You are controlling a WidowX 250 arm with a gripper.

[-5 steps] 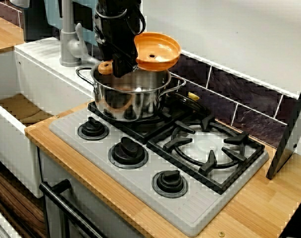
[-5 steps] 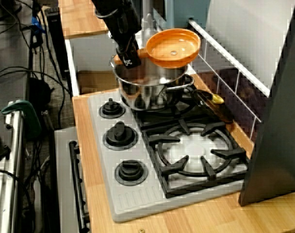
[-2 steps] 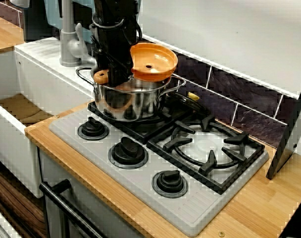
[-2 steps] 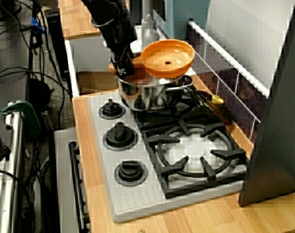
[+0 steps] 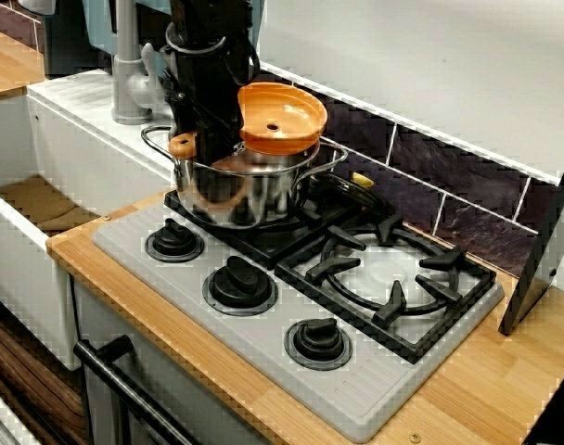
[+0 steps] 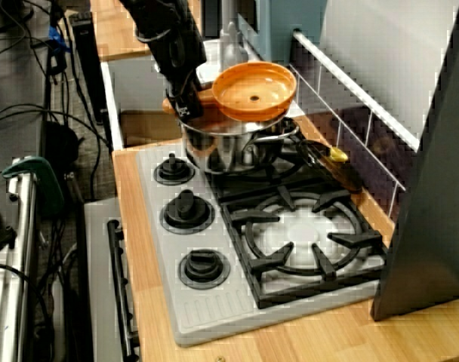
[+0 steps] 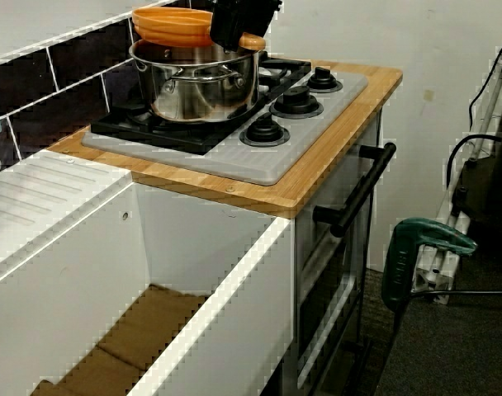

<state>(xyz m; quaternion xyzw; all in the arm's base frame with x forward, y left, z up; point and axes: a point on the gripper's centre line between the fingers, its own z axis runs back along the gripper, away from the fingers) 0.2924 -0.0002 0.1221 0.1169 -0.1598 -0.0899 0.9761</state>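
One arm, one pincer [image 5: 211,139], pinched onto the wooden handle [image 5: 182,145] of an orange pan [image 5: 282,116]. Jaws straddle the handle just short of its rounded end. In the front view that end pokes out at 9 o'clock of the pincer, with the pan bowl at 3 o'clock.

Same grip in the view from the hob's end: pincer [image 6: 186,105], orange pan [image 6: 254,90]. In the view from the sink side the pincer [image 7: 231,31] drops in from 12 o'clock and the pan [image 7: 168,29] is at its 9.

The pan sits over the mouth of a steel pot [image 5: 249,190], bowl up and tilted, far edge higher than the near edge in the front view. There is a small hole in the middle of the pan. Its underside is about level with the pot rim; can't tell if they touch.

The pot stands on the burner at the 10 o'clock corner of the grey hob [image 5: 365,399] in the front view. A black grate [image 5: 393,278] is at 4 o'clock of the pot. Three black knobs run along the hob's near edge [image 5: 174,243] [image 5: 239,285] [image 5: 318,341].

A yellow-tipped item [image 5: 362,180] lies just beside the pot at its 3 o'clock, against the dark tiles [image 5: 467,199]; too small to identify. A grey tap [image 5: 126,65] is at 10 o'clock of the pot and a white sink [image 5: 22,269] at 8 o'clock. The hob is set in a wooden worktop [image 5: 495,389]. In the sink-side view a green clamp [image 7: 420,247] is at 4 o'clock, well apart from the hob.
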